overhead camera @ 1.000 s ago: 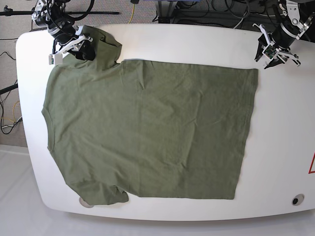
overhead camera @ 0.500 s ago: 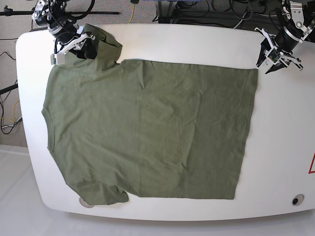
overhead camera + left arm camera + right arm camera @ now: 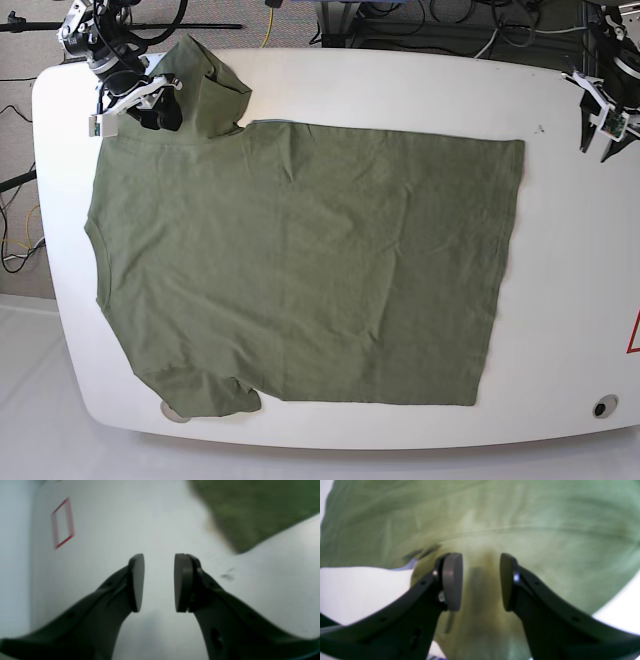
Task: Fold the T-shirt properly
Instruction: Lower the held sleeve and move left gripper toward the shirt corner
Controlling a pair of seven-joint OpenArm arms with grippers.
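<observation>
The white desk [image 3: 560, 330] carries the olive T-shirt [image 3: 300, 260], spread flat over most of it. At the far left its sleeve is bunched up, and the right arm's fingers [image 3: 480, 581] stand apart above it, holding nothing. At the far right the left arm's fingers [image 3: 158, 582] are also parted and empty over bare desk, with the shirt's corner near them.
</observation>
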